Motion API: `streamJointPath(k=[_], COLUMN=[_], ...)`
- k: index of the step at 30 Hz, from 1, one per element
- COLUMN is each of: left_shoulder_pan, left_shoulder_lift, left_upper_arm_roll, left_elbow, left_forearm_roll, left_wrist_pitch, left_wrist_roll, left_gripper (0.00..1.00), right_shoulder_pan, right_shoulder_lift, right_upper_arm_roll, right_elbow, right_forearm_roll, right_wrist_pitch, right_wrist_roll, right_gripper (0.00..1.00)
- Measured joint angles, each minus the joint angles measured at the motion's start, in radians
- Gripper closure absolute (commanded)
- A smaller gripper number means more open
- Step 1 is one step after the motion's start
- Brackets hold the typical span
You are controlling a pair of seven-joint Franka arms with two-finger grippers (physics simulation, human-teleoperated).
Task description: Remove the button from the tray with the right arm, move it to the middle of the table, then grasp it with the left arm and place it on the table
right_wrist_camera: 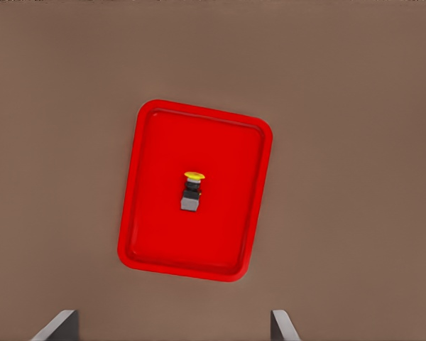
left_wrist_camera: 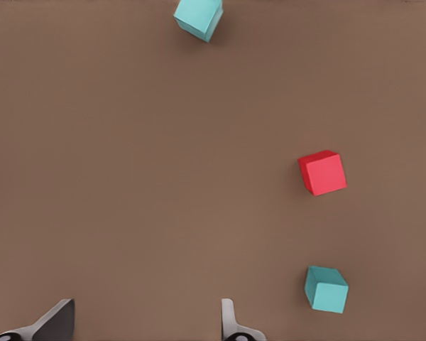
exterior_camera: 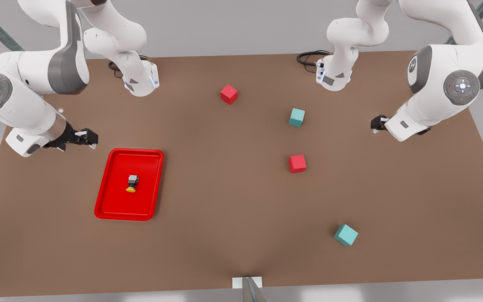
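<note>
Watching now, you see: button (exterior_camera: 131, 183) lying in the tray (exterior_camera: 111, 209)
Right gripper (exterior_camera: 83, 137): fingers spread, above the table (exterior_camera: 224, 201) beside your tray
Left gripper (exterior_camera: 378, 123): fingers spread, waiting near cubes

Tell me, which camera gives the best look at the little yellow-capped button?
The right wrist view: the button sits mid-picture, lying on its side in the tray. The front view shows it too, but smaller.

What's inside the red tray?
Inside the red tray lies one small button, tipped on its side, yellow cap facing away from the arms' bases. What is under it is the tray. Both open grippers, right gripper and left gripper, hang above the table.
</note>
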Motion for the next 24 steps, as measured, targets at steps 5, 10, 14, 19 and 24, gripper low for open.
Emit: streamJointPath(k=[5,10,14,19,24], left_shoulder_pan=[0.001,-0.014,-0.011,-0.011,-0.011], left_shoulder_lift=[0.018,0.05,0.05,0.048,0.048], left_upper_arm_roll=[-0.001,-0.003,-0.003,-0.003,-0.003], left_elbow=[0.0,0.0,0.0,0.001,0.0], left_forearm_roll=[-0.003,-0.004,-0.003,-0.003,-0.003], left_wrist_pitch=[0.035,0.048,0.051,0.049,0.047], left_wrist_roll=[0.006,0.011,0.015,0.018,0.02], left_gripper=[0.0,0.0,0.0,0.0,0.0], right_shoulder_pan=[0.004,0.003,-0.009,-0.019,-0.01], right_shoulder_lift=[0.014,0.123,0.197,0.287,0.357], right_upper_arm_roll=[0.0,0.001,0.001,0.001,0.001], right_elbow=[-0.176,-0.479,-0.562,-0.56,-0.542], right_forearm_roll=[-0.004,-0.001,0.002,0.039,0.07], right_wrist_pitch=[0.097,0.387,0.575,0.722,0.818], right_wrist_roll=[-0.002,0.045,0.111,0.177,0.232], right_gripper=[0.0,0.0,0.0,0.0,0.0])
